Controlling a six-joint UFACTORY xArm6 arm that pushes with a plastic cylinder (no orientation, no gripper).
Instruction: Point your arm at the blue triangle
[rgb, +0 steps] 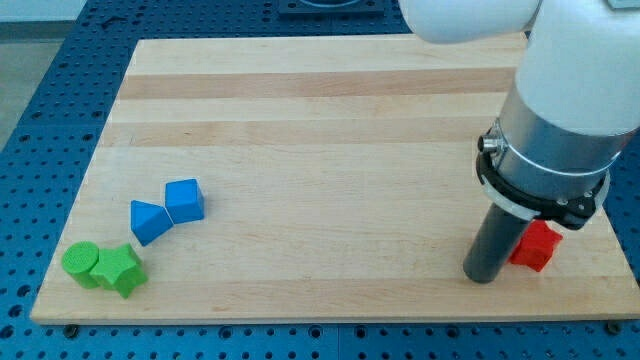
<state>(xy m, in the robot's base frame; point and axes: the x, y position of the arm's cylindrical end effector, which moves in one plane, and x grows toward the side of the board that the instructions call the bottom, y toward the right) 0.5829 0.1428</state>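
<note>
- well over at the view's lower left, the blue triangle-shaped plastic block (148, 221) lies on the pale wooden board (320, 120), far from my tip (481, 276), which sits near the view's lower right corner of the board.
- between my tip and the blue triangle runs a long stretch of bare wood; the two are well apart, a little over half the width of the board.
- my tip is the plain lower end of a straight dark rod; it has nothing to clasp with and holds nothing, and it appears to rest at the board's surface.
- just beside the rod, on the view's right, stands a red plastic block (535, 246); the rod and the black collar above it cover its left and upper parts, so its shape cannot be made out, and whether the rod touches it cannot be told.
- a blue cube-shaped block (185, 200) sits against the triangle's upper right corner, touching or almost so.
- below them, a green cylinder-shaped block (81, 264) and a green star-like block (121, 269) lie side by side, seemingly touching.
- the white and grey arm body (565, 90) fills the view's upper right, cut off by the frame, and hides the board's far right corner.
- around the board shows a blue perforated table top (40, 100).
</note>
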